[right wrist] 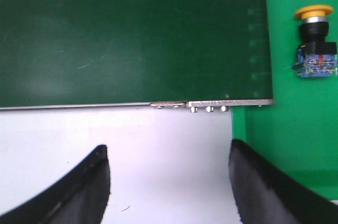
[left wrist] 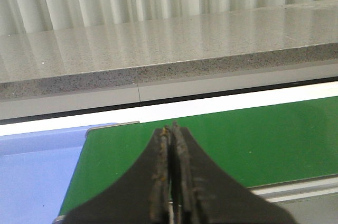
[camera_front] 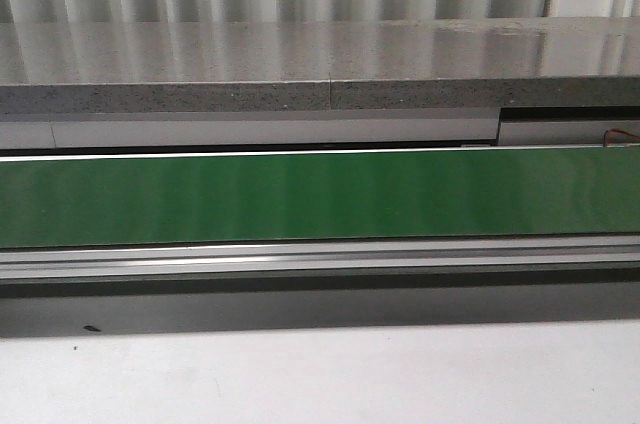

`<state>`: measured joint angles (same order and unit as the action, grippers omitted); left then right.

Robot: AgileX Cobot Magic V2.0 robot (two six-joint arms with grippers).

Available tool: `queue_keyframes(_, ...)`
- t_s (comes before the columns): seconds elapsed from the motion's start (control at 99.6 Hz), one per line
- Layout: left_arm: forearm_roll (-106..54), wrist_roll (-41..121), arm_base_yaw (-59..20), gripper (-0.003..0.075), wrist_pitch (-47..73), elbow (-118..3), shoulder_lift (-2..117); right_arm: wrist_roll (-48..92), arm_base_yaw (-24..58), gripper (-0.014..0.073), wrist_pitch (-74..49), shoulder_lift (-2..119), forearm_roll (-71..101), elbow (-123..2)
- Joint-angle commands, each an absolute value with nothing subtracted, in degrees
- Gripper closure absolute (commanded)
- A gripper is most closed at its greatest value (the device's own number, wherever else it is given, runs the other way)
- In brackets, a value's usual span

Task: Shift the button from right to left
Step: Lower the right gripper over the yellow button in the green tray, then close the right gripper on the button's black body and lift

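We see the left gripper (left wrist: 170, 145) pinched together, empty, over the green belt (left wrist: 253, 145). The right gripper (right wrist: 169, 182) gapes wide, holding nothing; the button (right wrist: 315, 42) lies on bright green beyond the belt's end. No legible writing.

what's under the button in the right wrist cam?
The button lies on its side on a bright green surface, beside the dark green belt. Nothing else shows beneath it; its contact side is hidden.

The left gripper (left wrist: 171, 174) is seen with its fingers (left wrist: 160, 182) pressed together and nothing held between them. The right gripper (right wrist: 169, 182) is seen with its fingers (right wrist: 79, 187) spread wide apart, empty.
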<state>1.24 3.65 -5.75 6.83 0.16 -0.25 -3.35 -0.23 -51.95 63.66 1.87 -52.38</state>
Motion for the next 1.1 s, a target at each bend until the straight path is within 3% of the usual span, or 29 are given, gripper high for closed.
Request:
queue_keyframes(0.0, 0.82, 3.21, -6.07, 0.0741, 2.35, 2.35, -2.02, -2.96, -0.72, 0.0103, -51.79, 65.16, 1.82, -56.01)
queue_keyframes(0.552, 0.82, 3.21, -6.07, 0.0741, 2.35, 2.35, -2.02, 0.98, -24.50, 0.0106, -50.33, 78.91, 0.65, -59.72)
queue_keyframes(1.095, 0.82, 3.21, -6.07, 0.0741, 2.35, 2.35, -2.02, 6.09, -27.25, 0.0106, -54.09, 100.13, 0.82, -74.13)
